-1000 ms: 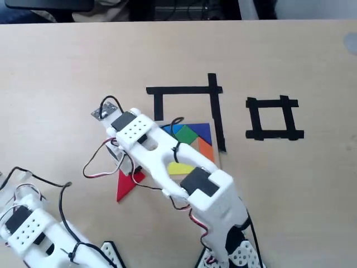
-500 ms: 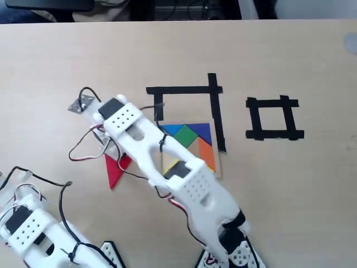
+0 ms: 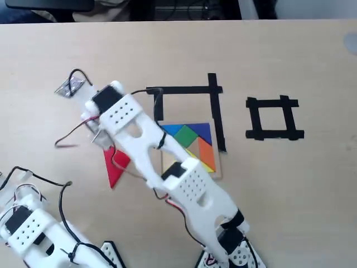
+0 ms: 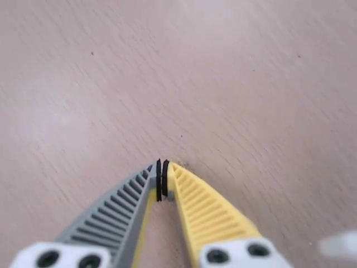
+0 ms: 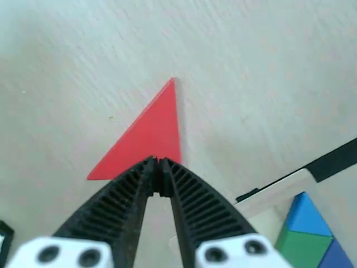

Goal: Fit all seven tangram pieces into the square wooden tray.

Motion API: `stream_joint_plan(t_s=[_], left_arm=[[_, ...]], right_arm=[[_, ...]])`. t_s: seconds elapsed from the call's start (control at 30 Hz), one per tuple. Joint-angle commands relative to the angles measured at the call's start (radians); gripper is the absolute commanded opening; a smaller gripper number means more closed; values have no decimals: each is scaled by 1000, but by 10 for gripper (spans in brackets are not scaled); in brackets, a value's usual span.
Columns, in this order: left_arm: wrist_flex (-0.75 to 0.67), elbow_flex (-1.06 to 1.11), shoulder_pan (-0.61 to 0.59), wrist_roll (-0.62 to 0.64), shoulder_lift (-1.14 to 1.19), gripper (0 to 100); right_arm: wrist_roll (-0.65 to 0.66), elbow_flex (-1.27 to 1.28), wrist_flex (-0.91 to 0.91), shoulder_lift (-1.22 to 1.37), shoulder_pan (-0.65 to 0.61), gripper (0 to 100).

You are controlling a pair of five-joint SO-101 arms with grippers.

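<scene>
Red triangle (image 5: 149, 138) lies beside the tray (image 5: 276, 192), directly ahead of the right gripper (image 5: 158, 168), closed and empty.

left claw (image 4: 162, 181) closed, over bare table (image 4: 223, 72)

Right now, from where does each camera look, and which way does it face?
High view: above the table, looking down; the left arm and the right arm show, the right one over the left side of the tray.
Left wrist view: on its arm, facing bare table past the shut left gripper.
Right wrist view: on its arm, facing the red triangle past the shut right gripper.
Shared: high and right wrist views both show the triangle and tray.
</scene>
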Motion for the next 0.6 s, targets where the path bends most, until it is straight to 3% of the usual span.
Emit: stream_joint_plan(t_s=[0.0, 0.17, 0.27, 0.43, 0.57], left_arm=[[-20, -4, 13, -12, -12, 51], [-17, -4, 13, -12, -12, 51], [-15, -4, 13, -12, -12, 51], [-15, -4, 13, -12, -12, 51], [-17, -4, 13, -12, -12, 51]], right_arm=[[-77, 182, 31, -139, -98, 11], [-316, 464, -64, -361, -180, 11], [-319, 742, -230, -591, -221, 11], [-324, 1256, -730, -872, -147, 11], [-347, 1317, -830, -812, -121, 11]])
